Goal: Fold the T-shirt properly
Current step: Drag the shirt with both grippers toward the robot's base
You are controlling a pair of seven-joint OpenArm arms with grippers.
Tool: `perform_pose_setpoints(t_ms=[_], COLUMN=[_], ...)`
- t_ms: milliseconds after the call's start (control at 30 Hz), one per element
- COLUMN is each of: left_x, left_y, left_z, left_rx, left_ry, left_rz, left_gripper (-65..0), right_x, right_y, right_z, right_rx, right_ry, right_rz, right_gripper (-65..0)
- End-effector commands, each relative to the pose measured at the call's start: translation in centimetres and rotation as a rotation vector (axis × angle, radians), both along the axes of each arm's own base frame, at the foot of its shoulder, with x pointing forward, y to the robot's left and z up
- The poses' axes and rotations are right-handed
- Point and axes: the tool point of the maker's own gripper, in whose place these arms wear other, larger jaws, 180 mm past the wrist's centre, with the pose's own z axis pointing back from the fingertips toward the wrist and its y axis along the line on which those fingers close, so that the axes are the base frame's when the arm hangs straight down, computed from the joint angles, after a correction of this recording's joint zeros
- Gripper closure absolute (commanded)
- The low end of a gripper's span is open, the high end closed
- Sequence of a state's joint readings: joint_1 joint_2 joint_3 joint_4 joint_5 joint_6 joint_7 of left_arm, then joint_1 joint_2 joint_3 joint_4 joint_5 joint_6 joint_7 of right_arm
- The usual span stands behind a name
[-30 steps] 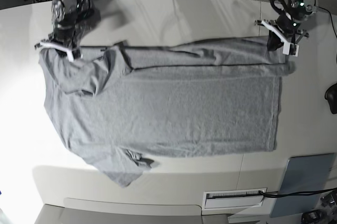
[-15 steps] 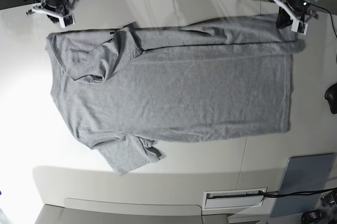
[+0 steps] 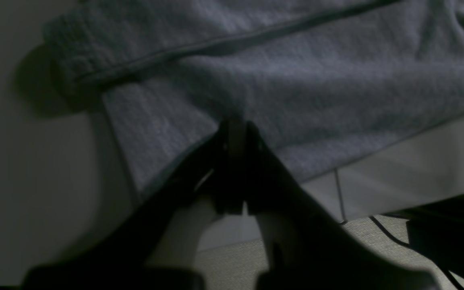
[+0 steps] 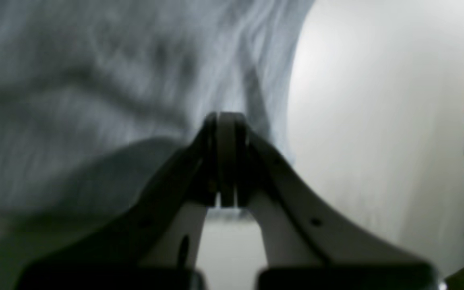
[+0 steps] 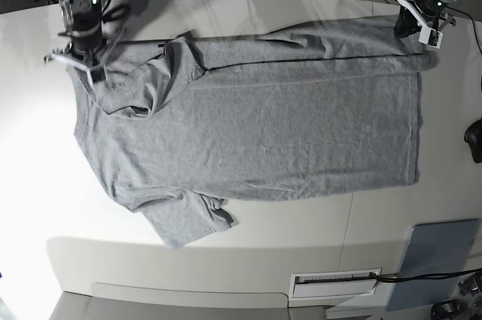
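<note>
I am watching both hands over the T-shirt (image 5: 248,132): left hand (image 5: 419,28) pinching it at 2 o'clock, right hand (image 5: 79,64) empty at 10 o'clock; uneven pulling risks slipping, rumpling the bunched sleeve (image 5: 139,83).

the t-shirt (image 5: 256,124) is heather grey all over, plain on the side showing, with a darker grey seam line near its far edge. the table (image 5: 248,241) is off-white. a pad (image 5: 437,256) at the corner is grey-blue. the grippers' fingers (image 3: 199,189) are black with white inner parts.
</note>
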State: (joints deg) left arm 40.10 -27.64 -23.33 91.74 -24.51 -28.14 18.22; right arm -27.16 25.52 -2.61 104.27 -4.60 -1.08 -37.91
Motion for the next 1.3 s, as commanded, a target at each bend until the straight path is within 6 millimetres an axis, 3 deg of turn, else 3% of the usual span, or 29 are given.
perform_pose_setpoints(t_ms=[0, 100, 300, 600, 800, 933, 1100, 1267], left_x=[-1.8, -1.9, -2.4, -5.2, -8.4, -9.1, -7.0, -2.6], left_y=[0.2, 0.2, 0.6, 1.3, 1.9, 2.1, 1.6, 0.7], left_z=[-1.2, -1.2, -1.6, -2.5, -2.5, -2.4, -1.0, 3.0], left_rx=[0.036, 0.036, 0.081, 0.146, 0.151, 0.150, 0.154, 0.154], left_ry=[0.094, 0.094, 0.115, 0.204, 0.276, 0.292, 0.228, 0.081], left_rz=[-0.029, -0.030, -0.055, -0.106, -0.143, -0.148, -0.179, -0.227], left_gripper=[0.0, 0.0, 0.0, 0.0, 0.0, 0.0, 0.0, 0.0], right_x=[0.5, 0.0, -3.5, -8.6, -11.1, -11.7, -10.6, -8.1], right_y=[-0.6, -1.8, -2.9, -1.9, -2.8, -4.2, -5.6, -5.3], right_z=[0.2, -1.5, -3.3, -2.9, -2.3, -1.7, 0.0, 3.2], right_rx=[-0.016, -0.024, -0.063, -0.123, -0.190, -0.213, -0.237, -0.246], right_ry=[-0.002, 0.059, 0.180, 0.244, 0.269, 0.267, 0.212, 0.103], right_rz=[0.001, -0.030, -0.058, 0.015, 0.015, -0.011, -0.037, -0.034], right_gripper=[0.0, 0.0, 0.0, 0.0, 0.0, 0.0, 0.0, 0.0])
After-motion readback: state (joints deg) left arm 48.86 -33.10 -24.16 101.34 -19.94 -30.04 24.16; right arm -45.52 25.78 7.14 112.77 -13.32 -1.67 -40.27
